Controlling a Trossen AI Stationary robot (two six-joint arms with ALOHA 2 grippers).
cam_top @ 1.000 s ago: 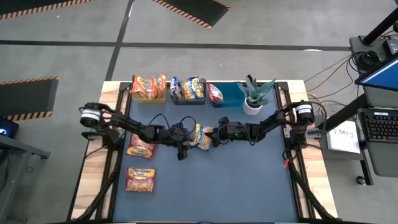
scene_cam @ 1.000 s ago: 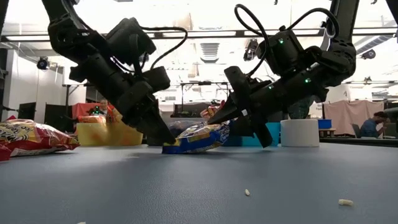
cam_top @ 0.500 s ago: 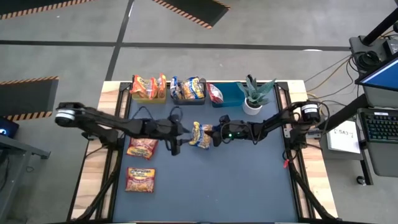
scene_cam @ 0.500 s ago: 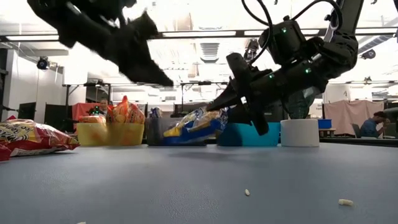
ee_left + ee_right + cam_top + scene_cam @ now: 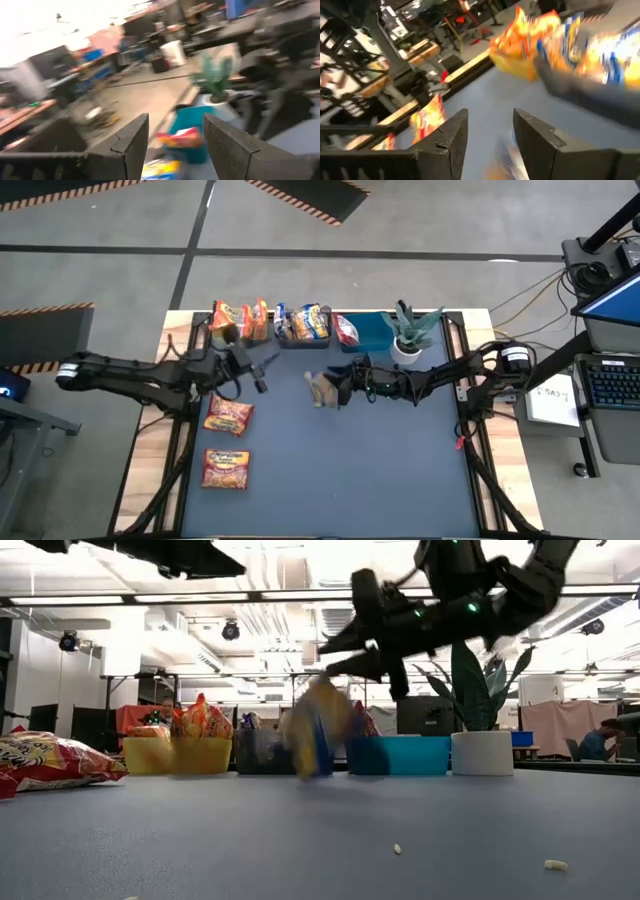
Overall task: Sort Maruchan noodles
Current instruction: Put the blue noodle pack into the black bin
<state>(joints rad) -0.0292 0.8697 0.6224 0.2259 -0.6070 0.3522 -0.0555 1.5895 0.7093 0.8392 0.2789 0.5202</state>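
Both pairs of jaws stand parted with nothing between them. Your right gripper hangs above mid-table, and the yellow-and-blue packet sits just beside its tips, blurred; you cannot tell whether they touch. Your left gripper hovers near the yellow bin. 2 orange packets lie flat on the blue mat, on the left side.

A potted plant is standing at the worktop's far edge, just beside a blue bin, with grey and yellow (yellow-green) bins sitting alongside.
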